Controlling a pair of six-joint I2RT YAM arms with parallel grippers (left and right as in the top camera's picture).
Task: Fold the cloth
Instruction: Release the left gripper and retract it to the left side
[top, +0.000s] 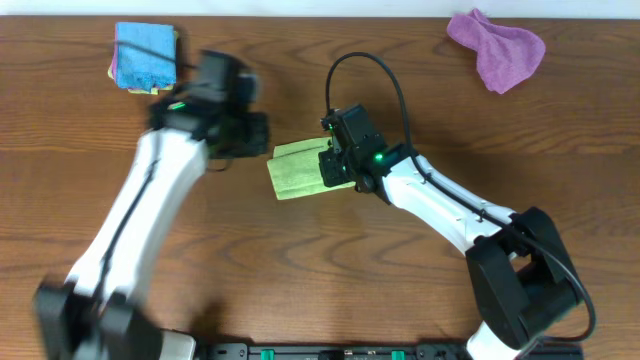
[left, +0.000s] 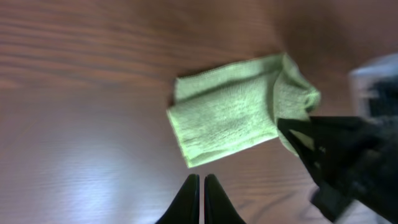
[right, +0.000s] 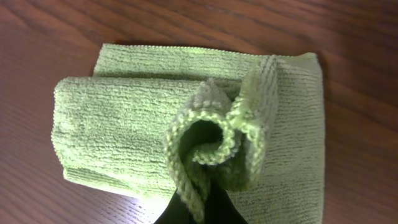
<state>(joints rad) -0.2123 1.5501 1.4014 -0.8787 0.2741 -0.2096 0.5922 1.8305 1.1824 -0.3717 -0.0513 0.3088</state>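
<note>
Cloth (top: 296, 172) (folded, centre frame): right edge pinched in the closed right gripper (top: 338, 163). Left gripper (left: 201, 182), closed and empty, just left.

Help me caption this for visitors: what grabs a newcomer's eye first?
The lime-green cloth stands out, folded at the centre of the table, one edge bunched up in the shut right gripper. The left gripper, shut and empty, hangs just beside it. A crumpled purple cloth lies far right, a blue cloth far left.
</note>
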